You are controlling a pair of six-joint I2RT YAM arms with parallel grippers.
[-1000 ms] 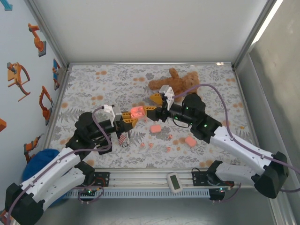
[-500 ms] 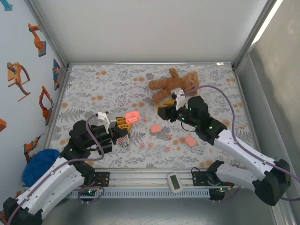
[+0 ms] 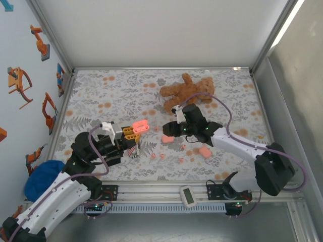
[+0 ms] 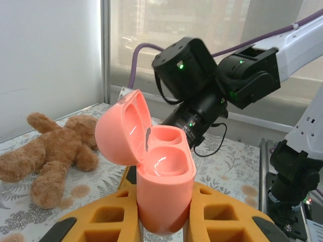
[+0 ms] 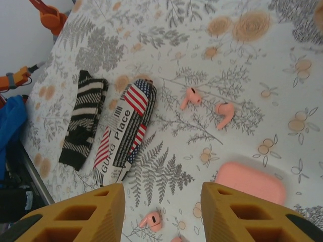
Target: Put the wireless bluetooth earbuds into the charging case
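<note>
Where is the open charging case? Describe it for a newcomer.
From the brown teddy bear, look left and nearer. There the left gripper holds a salmon-pink charging case. Unlike the closed pink cases lying flat, its lid stands open.

earbuds (image 3: 181, 160) near 2 cases (image 3: 167, 137), teddy bear (image 3: 186, 93) behind

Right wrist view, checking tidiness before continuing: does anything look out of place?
Yes: several tiny salmon-pink earbuds lie scattered loose on the floral tablecloth, outside the closed rounded pink case beside them.
</note>
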